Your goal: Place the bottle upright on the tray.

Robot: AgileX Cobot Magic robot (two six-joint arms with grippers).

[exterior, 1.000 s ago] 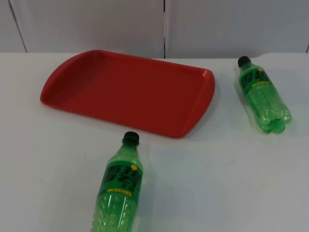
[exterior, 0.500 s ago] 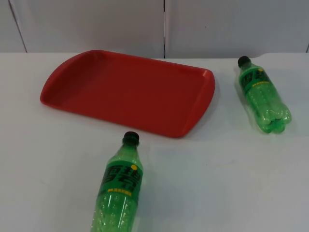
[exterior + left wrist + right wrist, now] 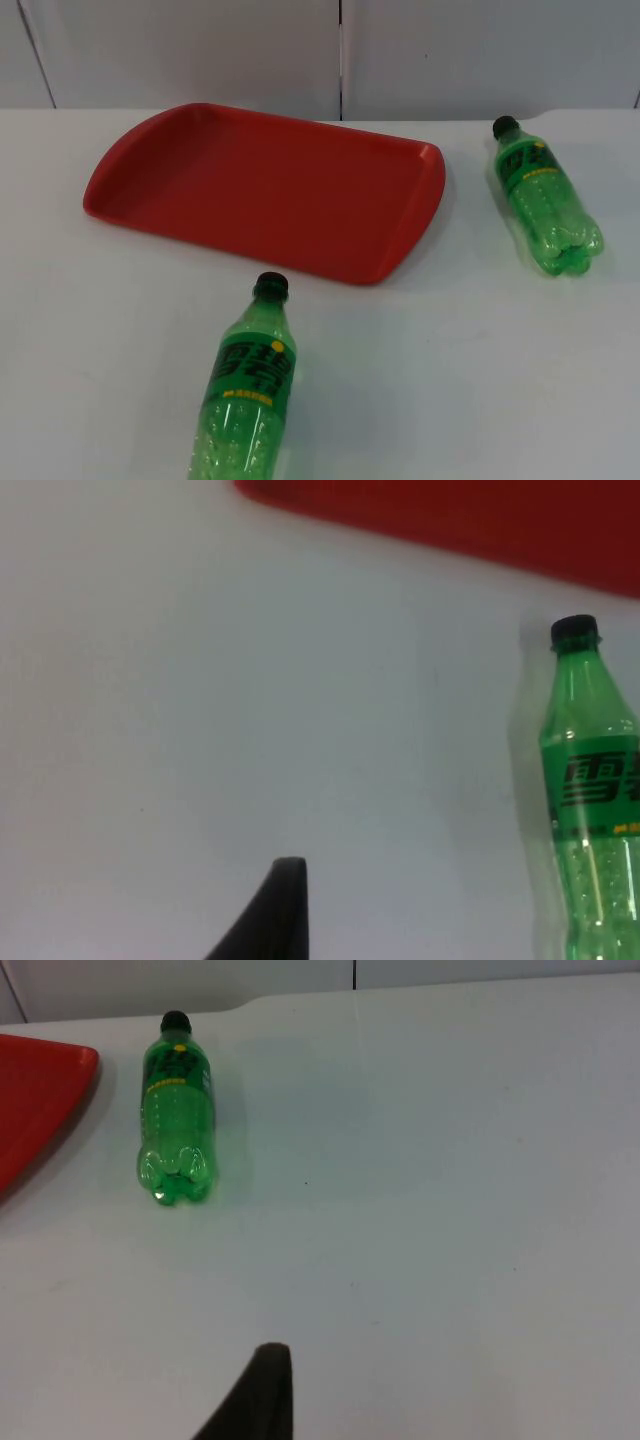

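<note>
The left gripper [image 3: 270, 915] hangs above the table, one black fingertip visible. The right gripper [image 3: 255, 1395] hangs likewise above the table.

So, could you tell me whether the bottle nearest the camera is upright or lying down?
Lying down: the near bottle rests lengthwise on the table, cap toward the tray.

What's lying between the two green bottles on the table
Nothing: bare white table separates the near bottle from the far bottle in the top view. The red tray sits off that line, its corner close by.
</note>
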